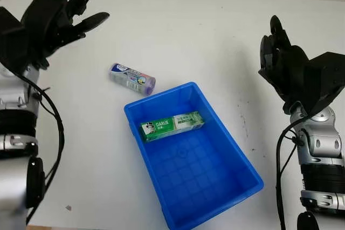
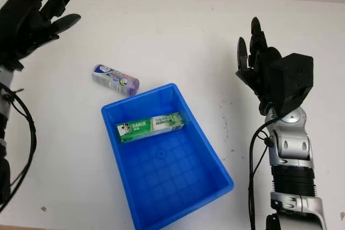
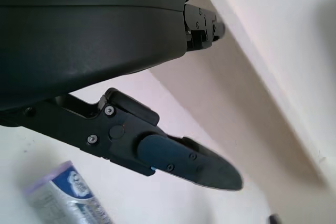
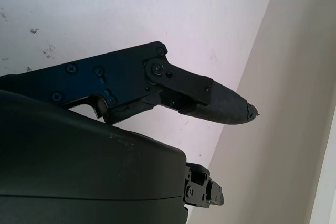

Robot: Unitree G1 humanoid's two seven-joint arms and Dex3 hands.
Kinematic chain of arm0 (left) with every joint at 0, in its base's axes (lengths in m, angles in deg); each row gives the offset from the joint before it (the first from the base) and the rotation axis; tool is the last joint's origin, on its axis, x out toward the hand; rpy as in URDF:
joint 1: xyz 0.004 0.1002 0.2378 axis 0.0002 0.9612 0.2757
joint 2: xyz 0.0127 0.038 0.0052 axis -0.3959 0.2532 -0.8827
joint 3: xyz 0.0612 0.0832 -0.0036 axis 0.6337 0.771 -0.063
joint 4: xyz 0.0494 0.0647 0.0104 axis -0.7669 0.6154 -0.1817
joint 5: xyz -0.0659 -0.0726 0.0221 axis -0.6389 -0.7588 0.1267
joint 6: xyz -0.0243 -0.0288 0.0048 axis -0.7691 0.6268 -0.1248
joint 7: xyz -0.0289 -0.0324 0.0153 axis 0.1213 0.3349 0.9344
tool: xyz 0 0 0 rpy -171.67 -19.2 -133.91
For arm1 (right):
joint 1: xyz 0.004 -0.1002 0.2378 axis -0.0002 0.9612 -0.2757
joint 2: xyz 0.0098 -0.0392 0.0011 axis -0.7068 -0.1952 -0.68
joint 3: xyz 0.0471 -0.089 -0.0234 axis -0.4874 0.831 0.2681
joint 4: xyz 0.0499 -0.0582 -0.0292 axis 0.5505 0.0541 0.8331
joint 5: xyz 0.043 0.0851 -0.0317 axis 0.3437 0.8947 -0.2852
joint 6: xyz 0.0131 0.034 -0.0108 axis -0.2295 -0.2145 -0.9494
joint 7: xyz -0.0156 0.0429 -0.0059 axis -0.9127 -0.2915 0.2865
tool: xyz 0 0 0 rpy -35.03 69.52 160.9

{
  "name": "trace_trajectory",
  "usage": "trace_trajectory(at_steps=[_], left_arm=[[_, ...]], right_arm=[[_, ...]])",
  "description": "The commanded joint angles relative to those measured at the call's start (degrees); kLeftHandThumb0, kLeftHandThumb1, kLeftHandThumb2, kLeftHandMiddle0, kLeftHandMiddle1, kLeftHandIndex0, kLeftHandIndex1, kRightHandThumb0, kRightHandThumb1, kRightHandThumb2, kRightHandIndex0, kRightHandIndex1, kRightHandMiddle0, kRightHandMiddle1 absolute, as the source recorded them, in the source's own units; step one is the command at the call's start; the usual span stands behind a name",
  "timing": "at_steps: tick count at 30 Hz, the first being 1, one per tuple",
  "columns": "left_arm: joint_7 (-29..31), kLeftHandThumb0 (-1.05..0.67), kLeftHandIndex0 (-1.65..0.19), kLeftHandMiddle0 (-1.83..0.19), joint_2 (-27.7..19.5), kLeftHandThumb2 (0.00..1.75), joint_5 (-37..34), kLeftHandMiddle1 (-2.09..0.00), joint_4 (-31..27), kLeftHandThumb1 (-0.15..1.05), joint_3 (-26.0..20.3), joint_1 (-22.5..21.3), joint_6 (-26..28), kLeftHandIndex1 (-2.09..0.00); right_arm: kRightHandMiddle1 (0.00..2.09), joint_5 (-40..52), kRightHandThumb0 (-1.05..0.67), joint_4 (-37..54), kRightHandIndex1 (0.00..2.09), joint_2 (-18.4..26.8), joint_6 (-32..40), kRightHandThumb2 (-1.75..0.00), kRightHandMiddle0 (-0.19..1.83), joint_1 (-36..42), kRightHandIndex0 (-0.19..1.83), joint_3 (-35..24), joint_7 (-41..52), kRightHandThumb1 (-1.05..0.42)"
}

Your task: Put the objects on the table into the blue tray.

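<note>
Nearest, at 6 o'clock: blue tray is sitting on the white table, already holding 1 green toothpaste box toward its far end.
Right, at 3 o'clock: right hand is hovering raised and released, grasping nothing, well apart from the tray.
Remaining item, at 11 o'clock: small tube is lying on its side just beside the tray's far corner.
Handling: probably light, stiff, smooth and prone to rolling; gripping across its middle looks safest.
Far left, at 10 o'clock: left hand is hanging released above the table, near the tube.
Room: open tabletop is lying around the tube; only the tray rim is crowding it.
</note>
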Motion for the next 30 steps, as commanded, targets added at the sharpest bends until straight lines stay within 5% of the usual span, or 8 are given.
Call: trace_trajectory(at_steps=[1,6,14,30], left_arm=[[-0.7,-0.65,-0.05,-0.04,-2.7,0.03,5.0,-0.07,2.5,0.8,3.4,-2.7,-2.9,-0.07],[-4.1,-0.44,-0.06,-0.08,-4.2,0.03,15.8,-0.07,8.0,0.72,10.6,-6.1,-10.9,-0.06],[-8.4,-0.48,-0.06,-0.04,-4.0,0.05,25.9,-0.05,12.7,0.75,18.3,-9.0,-20.4,-0.06],[-14.5,-0.47,-0.09,-0.08,-1.5,0.06,32.5,-0.07,12.6,0.79,24.5,-7.3,-23.5,-0.08]], right_arm=[[0.0,0.1,-0.72,0.4,0.0,-0.2,-0.2,-0.74,-0.19,0.4,-0.19,-0.1,0.0,-1.05],[0.0,0.3,-0.72,0.6,0.0,-0.3,0.4,-0.74,-0.19,0.3,-0.19,0.0,-0.4,-1.05],[0.0,0.5,-0.72,1.2,0.0,0.1,1.0,-0.74,-0.19,0.5,-0.19,-0.1,0.1,-1.05],[0.0,0.9,-0.71,1.8,0.0,0.2,1.9,-0.74,-0.19,0.5,-0.19,-0.2,1.0,-1.05]])
